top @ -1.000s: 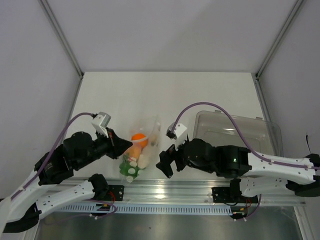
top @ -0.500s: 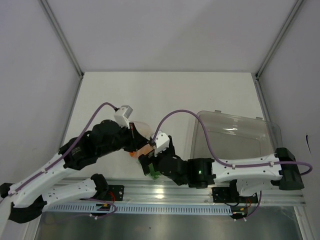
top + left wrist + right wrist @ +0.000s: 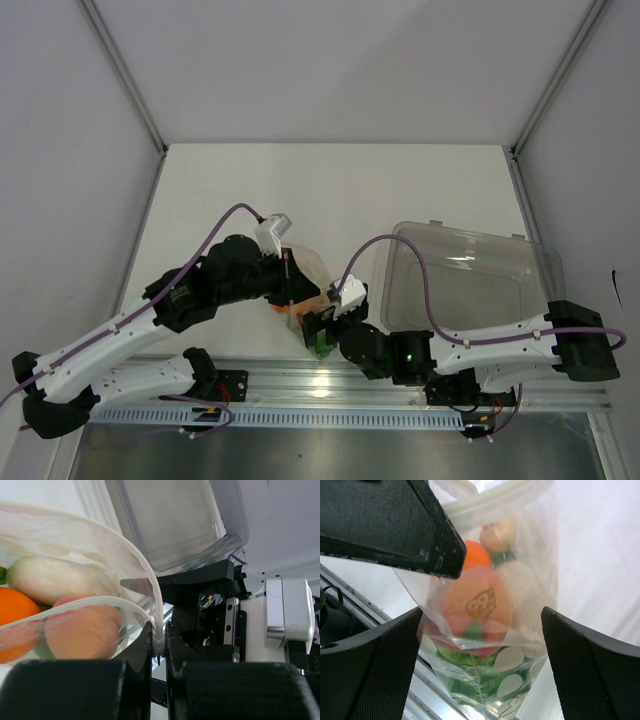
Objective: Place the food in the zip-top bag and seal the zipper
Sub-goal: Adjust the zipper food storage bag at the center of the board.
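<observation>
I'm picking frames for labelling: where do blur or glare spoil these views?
Top external: sharp, with white glare on the clear tray. Left wrist: left gripper is dark and blurred up close, food hazy behind the zip-top bag. Right wrist: bag contents fairly crisp, background washed out white.

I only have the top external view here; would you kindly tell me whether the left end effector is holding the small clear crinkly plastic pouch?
Observer: Yes; the left end effector is shut on one end of the thin clear zipper strip of the small clear crinkly plastic pouch.
Operator: Is the mouth sealed?
Observer: No; its two strips bow apart, with the pale egg-like piece showing between them.
Operator: And the other arm?
Observer: The right end effector is open, with the pouch between its fingers.
</observation>
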Action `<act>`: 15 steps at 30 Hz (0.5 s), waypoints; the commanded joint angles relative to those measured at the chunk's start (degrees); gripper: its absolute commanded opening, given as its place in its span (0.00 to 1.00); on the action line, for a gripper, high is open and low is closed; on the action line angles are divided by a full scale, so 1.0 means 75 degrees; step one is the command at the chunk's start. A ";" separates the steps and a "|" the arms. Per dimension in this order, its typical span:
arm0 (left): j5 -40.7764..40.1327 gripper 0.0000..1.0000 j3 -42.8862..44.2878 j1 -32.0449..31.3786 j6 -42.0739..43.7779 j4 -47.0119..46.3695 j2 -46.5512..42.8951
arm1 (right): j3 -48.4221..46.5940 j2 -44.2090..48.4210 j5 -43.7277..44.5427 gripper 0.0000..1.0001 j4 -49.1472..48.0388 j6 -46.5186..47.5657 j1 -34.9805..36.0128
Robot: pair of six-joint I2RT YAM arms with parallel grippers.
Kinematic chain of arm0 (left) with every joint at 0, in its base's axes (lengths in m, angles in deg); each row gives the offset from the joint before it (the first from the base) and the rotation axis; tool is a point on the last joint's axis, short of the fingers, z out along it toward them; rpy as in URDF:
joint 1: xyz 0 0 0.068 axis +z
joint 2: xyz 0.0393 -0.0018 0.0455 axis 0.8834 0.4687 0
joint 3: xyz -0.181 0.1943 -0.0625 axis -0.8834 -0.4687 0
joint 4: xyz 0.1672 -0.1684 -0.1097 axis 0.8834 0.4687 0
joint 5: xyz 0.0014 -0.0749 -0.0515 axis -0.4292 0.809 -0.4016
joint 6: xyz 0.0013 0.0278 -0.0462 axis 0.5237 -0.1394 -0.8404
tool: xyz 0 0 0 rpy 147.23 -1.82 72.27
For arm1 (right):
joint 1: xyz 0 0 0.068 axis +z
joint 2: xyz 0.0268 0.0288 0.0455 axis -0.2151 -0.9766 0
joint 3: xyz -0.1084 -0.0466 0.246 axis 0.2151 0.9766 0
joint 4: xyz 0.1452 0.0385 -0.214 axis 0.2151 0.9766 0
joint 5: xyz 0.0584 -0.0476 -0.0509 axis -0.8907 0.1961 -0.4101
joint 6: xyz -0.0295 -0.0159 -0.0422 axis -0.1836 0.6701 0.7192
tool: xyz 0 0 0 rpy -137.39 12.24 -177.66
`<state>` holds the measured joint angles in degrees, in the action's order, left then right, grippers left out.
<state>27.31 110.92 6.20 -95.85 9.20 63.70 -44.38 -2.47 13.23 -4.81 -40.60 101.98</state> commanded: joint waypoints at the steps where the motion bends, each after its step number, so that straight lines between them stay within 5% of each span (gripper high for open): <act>1: 0.0452 0.01 -0.0086 -0.0029 -0.0279 -0.0635 0.0010 | 0.0221 0.0244 0.0431 0.99 -0.1510 0.0462 0.0047; 9: 0.0452 0.01 -0.0332 -0.0029 -0.0595 -0.0823 -0.0036 | 0.0362 0.0338 0.0406 0.98 -0.2261 0.0932 0.0141; 15: 0.0464 0.01 -0.0497 -0.0029 -0.1075 -0.1010 -0.0095 | 0.0678 0.0151 0.0571 0.87 -0.2941 0.0827 0.0118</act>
<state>29.86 107.95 6.20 -100.81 4.93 63.83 -40.27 -1.22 14.13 -20.43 -34.11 102.61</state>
